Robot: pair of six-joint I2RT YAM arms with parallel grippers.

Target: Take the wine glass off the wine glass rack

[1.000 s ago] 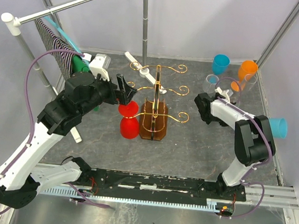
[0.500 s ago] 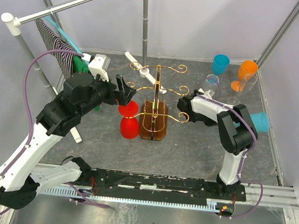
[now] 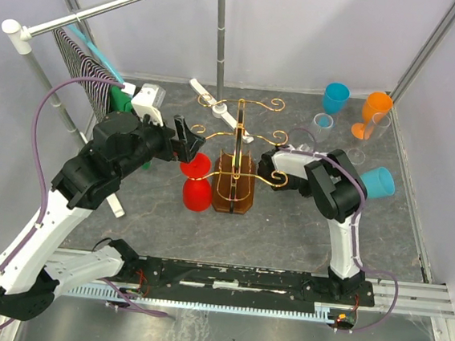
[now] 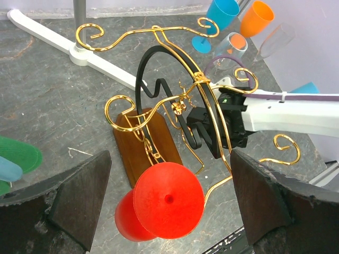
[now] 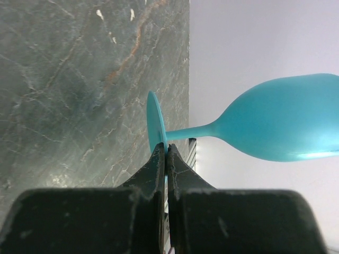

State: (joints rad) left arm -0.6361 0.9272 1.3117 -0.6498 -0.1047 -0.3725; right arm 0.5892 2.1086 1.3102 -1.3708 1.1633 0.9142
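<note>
While the right gripper [image 5: 166, 151] pinches the blue glass [image 5: 275, 124], the left gripper [image 4: 170, 159] gapes empty, the red glass [image 4: 168, 199] on the rack [image 4: 161, 145] just ahead of its jaws; next it should reach in and squeeze.

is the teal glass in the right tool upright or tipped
Tipped sideways: the teal glass has its stem horizontal and its foot pinched in the shut right tool.

grey table [image 3: 302, 234] | wine glass rack [image 3: 233, 198] | blue glass [image 3: 335, 96] | orange glass [image 3: 375, 109]
</note>
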